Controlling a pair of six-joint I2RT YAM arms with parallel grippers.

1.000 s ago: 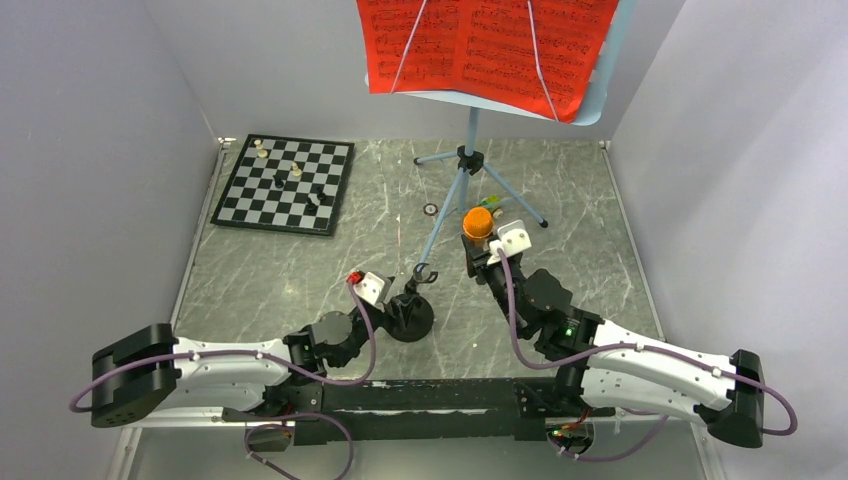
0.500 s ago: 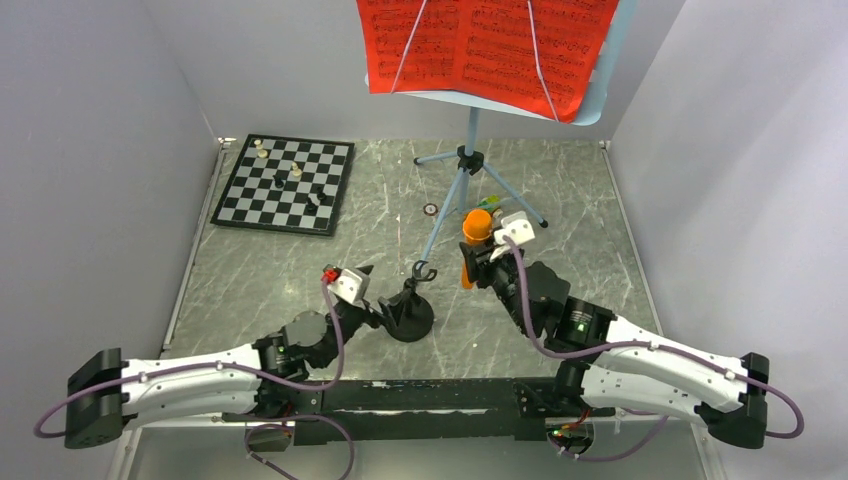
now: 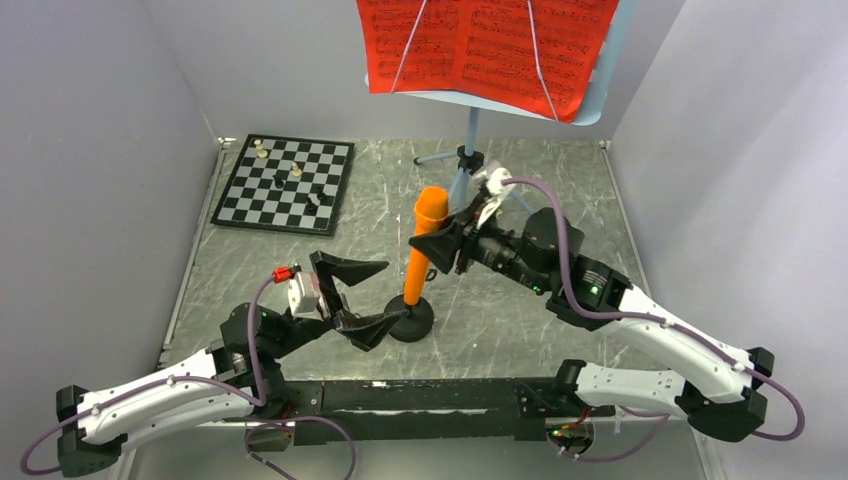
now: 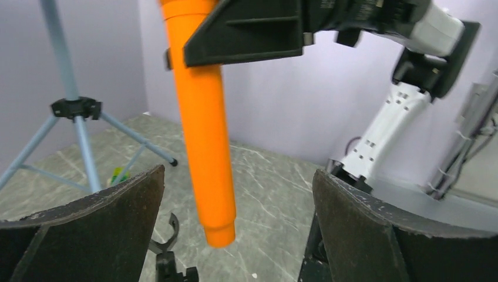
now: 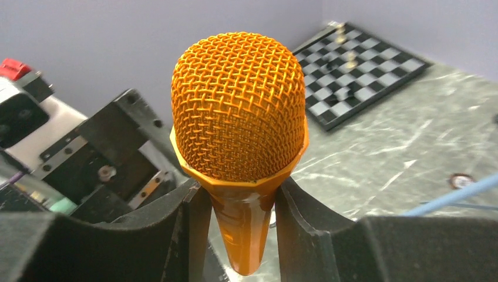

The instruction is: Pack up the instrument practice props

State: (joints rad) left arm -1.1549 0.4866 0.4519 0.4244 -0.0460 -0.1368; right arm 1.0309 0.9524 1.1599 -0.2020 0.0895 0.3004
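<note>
Overhead view, two wrist close-ups.
The top camera looks down from behind the arms onto the tabletop (image 3: 260, 272); both wrist cameras sit close to the orange microphone (image 3: 417, 275), facing it from opposite sides.

We now find the orange mesh-headed microphone (image 3: 415, 275) swung leftward and upright in the right pincer (image 3: 425, 243), its tail hanging just above the small black round-base stand (image 3: 412, 322). The left pincer (image 3: 393, 290) spreads wide, drawn back from that stand.
</note>
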